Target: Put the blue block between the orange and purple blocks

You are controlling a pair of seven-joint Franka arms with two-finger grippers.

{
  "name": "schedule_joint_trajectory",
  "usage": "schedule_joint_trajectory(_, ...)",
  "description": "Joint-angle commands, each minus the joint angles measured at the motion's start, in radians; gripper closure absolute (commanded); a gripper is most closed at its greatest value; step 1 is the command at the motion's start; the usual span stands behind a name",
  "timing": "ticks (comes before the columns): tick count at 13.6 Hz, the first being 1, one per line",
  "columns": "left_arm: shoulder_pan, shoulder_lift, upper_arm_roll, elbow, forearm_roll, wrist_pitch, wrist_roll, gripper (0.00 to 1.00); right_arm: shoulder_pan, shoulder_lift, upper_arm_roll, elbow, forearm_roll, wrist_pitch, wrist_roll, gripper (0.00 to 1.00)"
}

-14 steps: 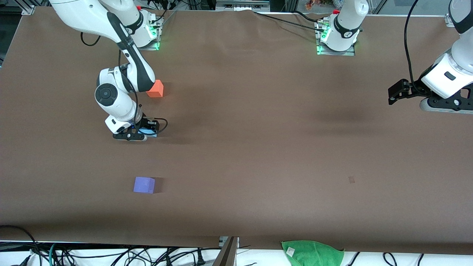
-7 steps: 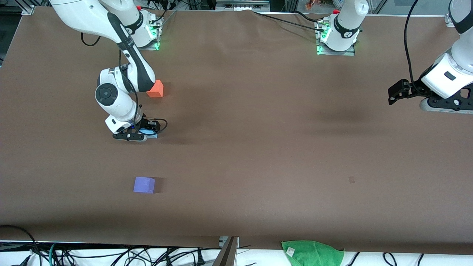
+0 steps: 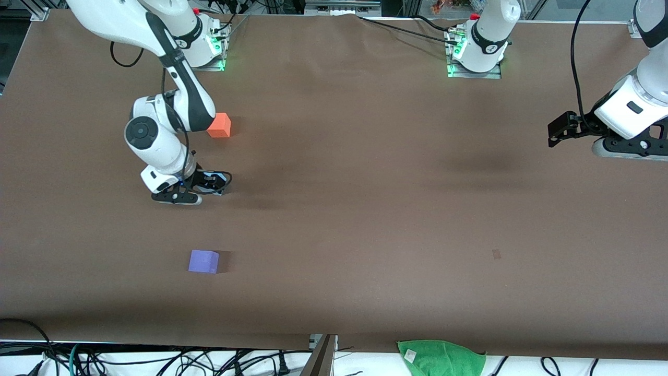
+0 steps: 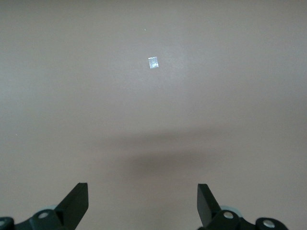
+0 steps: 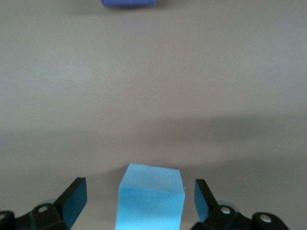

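Observation:
The blue block (image 5: 151,196) sits on the brown table between the orange block (image 3: 219,125) and the purple block (image 3: 203,261). In the front view it is almost wholly hidden under my right gripper (image 3: 201,184). In the right wrist view my right gripper (image 5: 139,190) is open, with a finger on each side of the blue block and a gap at both. The purple block (image 5: 128,3) shows at that view's edge. My left gripper (image 3: 561,128) waits open and empty over the left arm's end of the table; its wrist view (image 4: 142,191) shows only bare table.
A green cloth (image 3: 441,357) lies at the table's edge nearest the front camera. A small pale mark (image 3: 496,254) is on the table toward the left arm's end and also shows in the left wrist view (image 4: 153,63). Cables hang below the front edge.
The right arm's wrist and gripper have shifted a little toward the right arm's end of the table. The blocks and the left arm have not moved.

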Motion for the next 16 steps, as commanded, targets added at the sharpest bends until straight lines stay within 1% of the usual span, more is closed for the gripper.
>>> schedule_joint_trajectory(1, 0.0, 0.011, 0.001, 0.031, -0.024, -0.024, 0.008, 0.0, -0.007, -0.058, 0.007, 0.176, 0.015, -0.291, 0.002, 0.01)
schedule_joint_trajectory(3, 0.0, 0.011, 0.001, 0.031, -0.024, -0.024, 0.008, 0.0, -0.007, -0.121, 0.007, 0.273, 0.015, -0.461, -0.002, 0.01)
schedule_joint_trajectory(6, -0.002, 0.013, 0.001, 0.032, -0.024, -0.024, 0.005, 0.0, -0.007, -0.209, 0.007, 0.374, 0.015, -0.638, -0.016, 0.01)
schedule_joint_trajectory(9, -0.002, 0.013, 0.001, 0.035, -0.024, -0.026, 0.004, 0.0, -0.007, -0.255, 0.007, 0.489, 0.008, -0.851, -0.014, 0.01)
schedule_joint_trajectory(10, -0.003, 0.013, -0.001, 0.035, -0.024, -0.026, 0.004, 0.0, -0.007, -0.255, 0.007, 0.535, 0.003, -0.891, -0.005, 0.01)
schedule_joint_trajectory(12, -0.003, 0.013, -0.015, 0.041, -0.024, -0.026, 0.005, 0.0, -0.01, -0.252, -0.008, 0.578, -0.009, -0.902, -0.03, 0.01)
schedule_joint_trajectory(13, -0.003, 0.016, -0.018, 0.044, -0.024, -0.026, 0.005, 0.0, -0.01, -0.252, -0.036, 0.583, 0.005, -0.904, -0.075, 0.01)
schedule_joint_trajectory(14, -0.002, 0.021, -0.018, 0.048, -0.025, -0.029, 0.005, 0.0, -0.01, -0.252, -0.047, 0.583, 0.009, -0.904, -0.133, 0.01)
schedule_joint_trajectory(16, 0.0, 0.036, -0.019, 0.075, -0.034, -0.04, 0.014, 0.0, -0.01, -0.252, -0.053, 0.586, 0.009, -0.919, -0.148, 0.01)
